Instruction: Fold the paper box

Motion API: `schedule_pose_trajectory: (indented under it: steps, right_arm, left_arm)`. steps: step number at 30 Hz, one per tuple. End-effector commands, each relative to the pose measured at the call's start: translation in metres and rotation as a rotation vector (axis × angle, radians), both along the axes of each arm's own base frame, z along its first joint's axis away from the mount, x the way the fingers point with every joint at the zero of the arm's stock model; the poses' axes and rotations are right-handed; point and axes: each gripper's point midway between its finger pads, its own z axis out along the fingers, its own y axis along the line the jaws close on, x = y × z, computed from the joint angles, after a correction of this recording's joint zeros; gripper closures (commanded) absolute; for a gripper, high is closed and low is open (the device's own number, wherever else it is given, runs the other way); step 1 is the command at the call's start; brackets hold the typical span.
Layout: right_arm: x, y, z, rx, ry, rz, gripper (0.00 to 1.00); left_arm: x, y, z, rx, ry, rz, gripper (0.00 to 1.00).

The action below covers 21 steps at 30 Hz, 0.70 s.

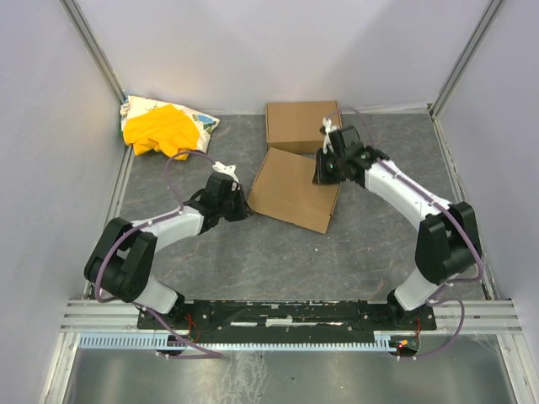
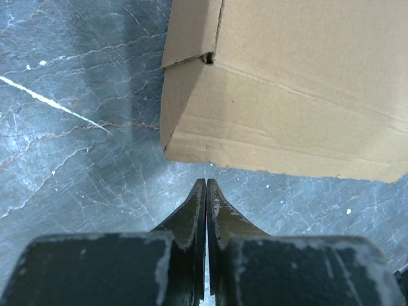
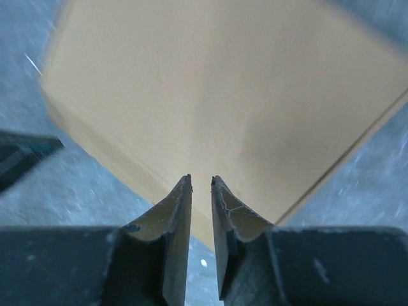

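Top external view puts the closed paper box (image 1: 290,189) tilted at frame centre. The left gripper (image 1: 245,209), fingers pressed together, sits just beside its left corner. The right gripper (image 1: 323,175), fingers narrowly apart, is over its upper-right corner.

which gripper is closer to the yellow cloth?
Left. The left gripper is at the box's left corner, the cloth's side; the right gripper is over the box's right corner.

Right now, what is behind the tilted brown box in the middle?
Another flat brown box lies behind the paper box, near the back wall. The right hand hides that box's front right corner; whether the boxes touch is unclear.
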Motion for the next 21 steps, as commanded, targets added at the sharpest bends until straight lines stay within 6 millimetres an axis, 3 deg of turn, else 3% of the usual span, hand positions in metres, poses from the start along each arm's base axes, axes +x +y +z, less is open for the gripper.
schedule_pose_trajectory:
  steps: [1, 5, 8, 11, 12, 16, 21]
  right_arm:
    - [0.059, 0.001, 0.060, -0.028, -0.103, -0.040, 0.73]
    - [0.084, 0.018, 0.052, -0.005, -0.071, -0.026, 0.74]
    - [0.108, 0.007, 0.048, -0.069, -0.124, -0.103, 0.67]
    - [0.134, -0.002, 0.045, -0.119, -0.154, -0.164, 0.69]
    - [0.140, 0.000, 0.033, -0.137, -0.132, -0.163, 0.70]
    - [0.159, 0.005, 0.010, -0.176, -0.085, -0.159, 0.73]
    - [0.175, -0.002, 0.003, -0.213, -0.108, -0.218, 0.77]
  left_arm:
    - [-0.001, -0.002, 0.023, -0.048, -0.054, 0.009, 0.97]
    - [-0.004, -0.007, 0.031, -0.078, -0.064, -0.005, 0.97]
    - [-0.006, -0.009, 0.032, -0.087, -0.068, -0.007, 0.97]
    - [-0.008, -0.010, 0.030, -0.092, -0.072, -0.013, 0.97]
    - [-0.009, -0.011, 0.029, -0.093, -0.070, -0.017, 0.97]
    - [-0.008, -0.017, 0.027, -0.104, -0.075, -0.035, 0.97]
    - [-0.007, -0.026, 0.027, -0.104, -0.078, -0.058, 0.97]
